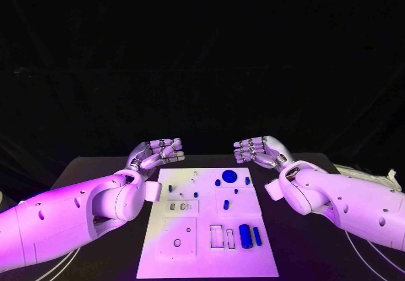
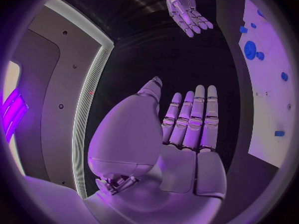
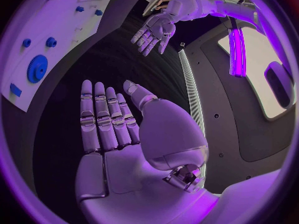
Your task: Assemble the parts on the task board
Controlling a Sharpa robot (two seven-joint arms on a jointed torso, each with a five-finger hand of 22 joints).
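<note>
We see our left hand (image 1: 158, 153) released, fingers straight and holding nothing, hovering just beyond the far-left corner of the task board (image 1: 190, 246) on the black counter (image 1: 101, 170). Our right hand (image 1: 260, 150) hangs equally free past the board's far-right corner. The blue parts (image 1: 244, 235) lie scattered on the board; its smaller pieces are too tiny to make out.

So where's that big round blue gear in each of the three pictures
Head view: the blue gear lies at the task board's far end, between the two hands.
Left wrist view: it lies on the board at the circle's right rim.
Right wrist view: on the board, upper left.
Shared landmark: the small blue round part beside it.
</note>
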